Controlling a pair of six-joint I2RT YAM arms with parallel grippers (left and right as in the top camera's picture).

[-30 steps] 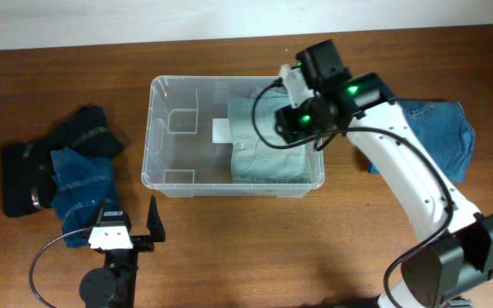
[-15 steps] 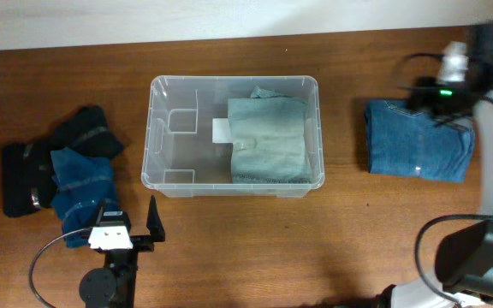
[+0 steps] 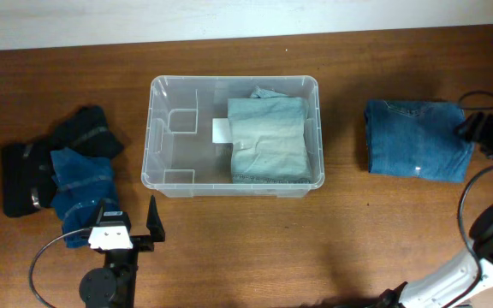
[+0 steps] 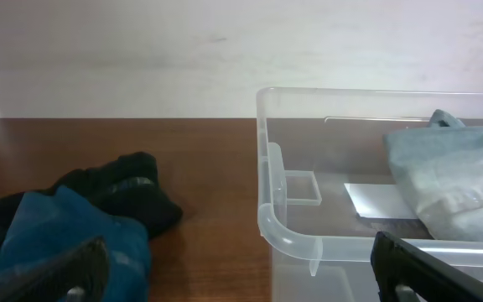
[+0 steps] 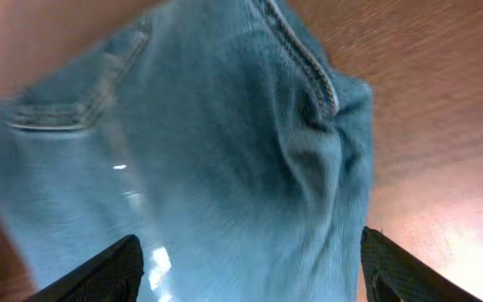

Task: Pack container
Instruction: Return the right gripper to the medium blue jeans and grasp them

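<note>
**Grippers both wide open and empty, container at mid-counter**

Left gripper (image 4: 240,246) sits at the near edge of the wooden counter (image 3: 246,248), its jaws spread wide with nothing between them. It faces the near left corner of the container (image 3: 148,137). Just beyond it to the left lies a crumpled blue denim piece (image 3: 80,184), resting on a heap of black clothes (image 3: 24,171).

Further in, the clear plastic container stands upright in the middle of the counter, well apart from both heaps. A folded pale grey-green garment (image 3: 268,141) fills its right half. A white label (image 3: 221,130) shows on the base just left of that garment, and the left half is bare.

To the right of the container, apart from it, a folded pair of blue jeans (image 3: 413,141) lies flat on the counter. The right gripper (image 5: 250,239) hangs at the right edge of the jeans. Its fingers (image 5: 116,264) are spread wide above the denim and grasp nothing.
</note>
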